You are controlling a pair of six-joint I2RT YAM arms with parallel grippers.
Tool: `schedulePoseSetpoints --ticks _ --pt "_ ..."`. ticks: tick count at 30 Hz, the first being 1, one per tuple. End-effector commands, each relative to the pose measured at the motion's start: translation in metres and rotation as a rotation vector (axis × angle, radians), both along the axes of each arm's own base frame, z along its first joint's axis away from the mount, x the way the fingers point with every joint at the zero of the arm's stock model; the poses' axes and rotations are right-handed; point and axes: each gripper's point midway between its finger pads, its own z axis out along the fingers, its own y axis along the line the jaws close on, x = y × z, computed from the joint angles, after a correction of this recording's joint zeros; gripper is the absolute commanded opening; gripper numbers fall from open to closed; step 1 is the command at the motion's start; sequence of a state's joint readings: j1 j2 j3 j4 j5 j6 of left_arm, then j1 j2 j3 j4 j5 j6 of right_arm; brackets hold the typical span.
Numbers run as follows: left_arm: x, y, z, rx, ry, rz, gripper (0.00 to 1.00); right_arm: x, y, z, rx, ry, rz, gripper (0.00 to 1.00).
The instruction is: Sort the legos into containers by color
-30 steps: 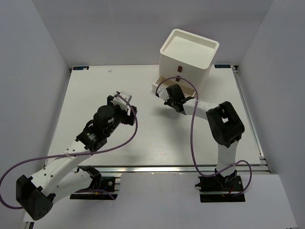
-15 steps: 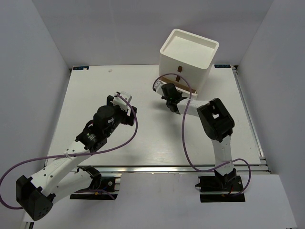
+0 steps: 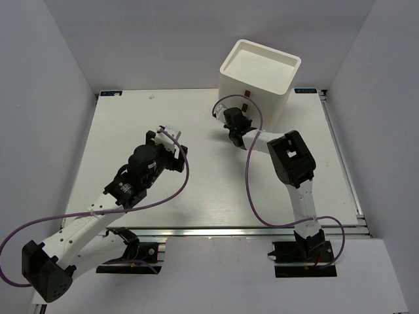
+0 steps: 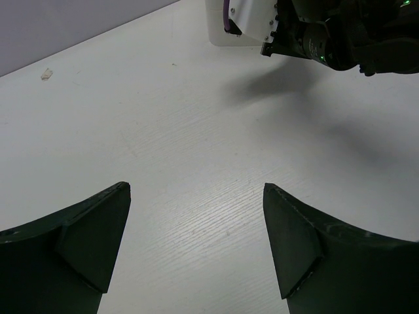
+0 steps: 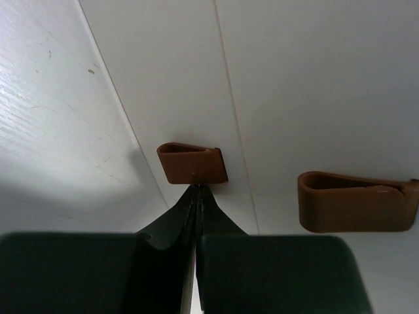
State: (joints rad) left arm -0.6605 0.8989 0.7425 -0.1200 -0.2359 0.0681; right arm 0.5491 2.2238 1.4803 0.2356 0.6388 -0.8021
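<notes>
No legos show in any view. The containers are white drawers in a boxy white unit at the back right, and all look pushed in. My right gripper is shut and empty at the unit's front. In the right wrist view its tips touch the lower edge of a brown handle, and a second brown handle sits to the right. My left gripper hovers left of centre, open with only bare table between its fingers.
A tiny pale scrap lies near the table's back edge. The right arm crosses the top of the left wrist view, beside the unit's corner. Purple cables loop off both arms. Grey walls close in the table.
The bottom drawer stood pulled out a second ago and now sits flush in the unit. My shut right gripper moved toward the unit with it. The left arm held still.
</notes>
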Motion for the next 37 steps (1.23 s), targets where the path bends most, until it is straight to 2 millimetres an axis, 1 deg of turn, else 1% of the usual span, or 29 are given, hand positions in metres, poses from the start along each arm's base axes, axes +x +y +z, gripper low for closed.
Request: schedulePoseSetpoints --ticks 1,5,7,8,9,10,11,12,13,14,15,16,17,18,19,20,21,22,23,24,25,26,27,28,29,30,32,33,37 --pt "-0.001 0.004 0.006 0.003 -0.019 0.014 0.92 0.019 -0.008 0.024 0.015 -0.079 -0.035 0.00" --pt "-0.001 0.004 0.006 0.004 -0.019 0.017 0.92 0.020 -0.013 0.019 0.012 -0.057 -0.034 0.00" --pt "0.000 0.005 0.004 0.008 -0.017 0.023 0.92 0.011 -0.006 0.018 0.031 -0.021 0.004 0.00" --pt "0.000 0.005 0.004 0.009 -0.017 0.022 0.92 -0.004 0.004 0.001 0.061 0.086 0.073 0.00" --pt "0.000 0.006 0.004 0.009 -0.018 0.025 0.92 -0.018 0.013 0.008 0.098 0.141 0.135 0.00" --pt "0.000 0.006 0.006 0.006 -0.021 0.024 0.92 -0.035 0.021 0.004 0.127 0.231 0.198 0.00" --pt "0.000 0.006 0.005 0.006 -0.019 0.026 0.92 -0.062 0.053 -0.002 0.251 0.364 0.356 0.00" --pt "0.000 0.005 0.006 0.007 -0.021 0.019 0.92 -0.100 0.060 0.006 0.307 0.509 0.444 0.05" --pt "-0.001 0.005 0.006 0.005 -0.022 0.016 0.93 -0.122 0.066 0.011 0.364 0.586 0.508 0.15" --pt "-0.002 0.004 0.008 -0.002 -0.025 0.014 0.93 -0.150 0.084 0.021 0.480 0.673 0.607 0.43" --pt "-0.002 0.004 0.008 -0.001 -0.027 0.009 0.94 -0.165 0.086 0.046 0.547 0.674 0.630 0.59" --pt "-0.003 0.002 0.009 -0.005 -0.029 -0.002 0.95 -0.186 0.087 0.044 0.607 0.726 0.630 0.69" --pt "-0.004 0.002 0.008 -0.007 -0.030 -0.008 0.97 -0.206 0.096 0.057 0.723 0.783 0.650 0.89" --pt "-0.005 0.001 0.009 -0.011 -0.034 -0.015 0.98 -0.215 0.099 0.082 0.783 0.747 0.675 0.89" --pt "-0.006 -0.001 0.010 -0.015 -0.036 -0.032 0.98 -0.226 0.095 0.080 0.833 0.764 0.639 0.89" --pt "-0.007 -0.003 0.010 -0.015 -0.037 -0.043 0.98 -0.226 0.093 0.086 0.871 0.739 0.598 0.89" --pt "-0.008 -0.004 0.010 -0.016 -0.040 -0.054 0.98 -0.232 0.092 0.109 0.942 0.703 0.550 0.89" --pt "-0.010 -0.007 0.010 -0.018 -0.040 -0.074 0.98 -0.231 0.088 0.113 0.965 0.670 0.524 0.89" --pt "-0.011 -0.009 0.010 -0.018 -0.041 -0.087 0.98 -0.224 0.082 0.117 0.972 0.618 0.468 0.89" --pt "-0.012 -0.010 0.009 -0.014 -0.043 -0.097 0.98 -0.225 0.075 0.136 1.006 0.563 0.440 0.89" --pt "-0.013 -0.011 0.007 -0.015 -0.041 -0.105 0.98 -0.223 0.072 0.145 1.011 0.520 0.435 0.89" --pt "-0.013 -0.012 0.007 -0.010 -0.041 -0.117 0.98 -0.219 0.062 0.143 1.004 0.475 0.397 0.89" --pt "-0.014 -0.013 0.006 -0.009 -0.040 -0.120 0.98 -0.221 0.056 0.159 1.013 0.404 0.400 0.89" --pt "-0.014 -0.013 0.003 -0.005 -0.035 -0.122 0.98 -0.218 0.052 0.168 1.022 0.343 0.408 0.89" --pt "-0.013 -0.013 0.002 0.001 -0.034 -0.121 0.98 -0.217 0.046 0.170 1.017 0.298 0.395 0.89" --pt "-0.013 -0.013 0.000 0.007 -0.031 -0.120 0.98 -0.223 0.037 0.165 1.018 0.272 0.385 0.89" --pt "-0.012 -0.012 -0.003 0.020 -0.021 -0.114 0.98 -0.224 0.029 0.168 1.065 0.227 0.339 0.89" --pt "-0.011 -0.011 -0.004 0.023 -0.019 -0.106 0.98 -0.234 0.025 0.164 1.073 0.228 0.346 0.89" --pt "-0.010 -0.011 -0.010 0.031 -0.008 -0.103 0.98 -0.245 0.013 0.156 1.080 0.216 0.333 0.90"
